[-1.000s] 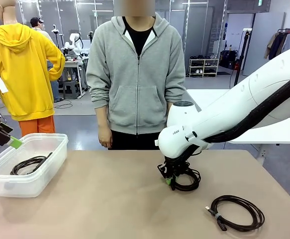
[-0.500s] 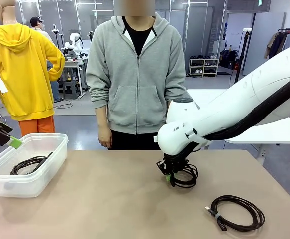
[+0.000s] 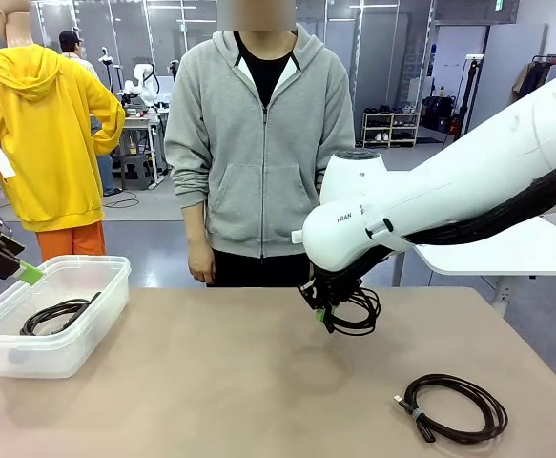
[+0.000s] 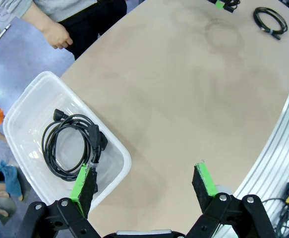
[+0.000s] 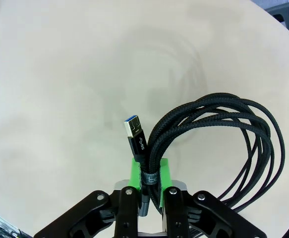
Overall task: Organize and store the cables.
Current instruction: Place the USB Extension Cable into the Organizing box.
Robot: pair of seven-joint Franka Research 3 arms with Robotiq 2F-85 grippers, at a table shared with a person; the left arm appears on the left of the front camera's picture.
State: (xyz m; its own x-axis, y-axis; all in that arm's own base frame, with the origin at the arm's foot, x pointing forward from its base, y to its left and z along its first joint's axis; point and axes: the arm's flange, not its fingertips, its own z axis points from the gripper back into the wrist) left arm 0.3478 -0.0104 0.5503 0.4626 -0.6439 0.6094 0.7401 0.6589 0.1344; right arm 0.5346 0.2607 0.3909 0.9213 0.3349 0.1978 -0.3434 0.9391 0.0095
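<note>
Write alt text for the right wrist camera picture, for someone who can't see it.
The right gripper is shut on a coiled black braided cable near its wrap band, with a USB plug sticking up beside the loops. Below lies the beige table, which shows the coil's faint shadow.

Under the right gripper the table is bare, and the held cable hangs clear of it. Toward the left gripper a wide stretch of tabletop lies open. Just beyond the right gripper a person stands at the far edge, one hand low. A loose cable lies nearer the robot, to its right, well apart. Below the left gripper a bin rises, a coiled cable on its floor.
</note>
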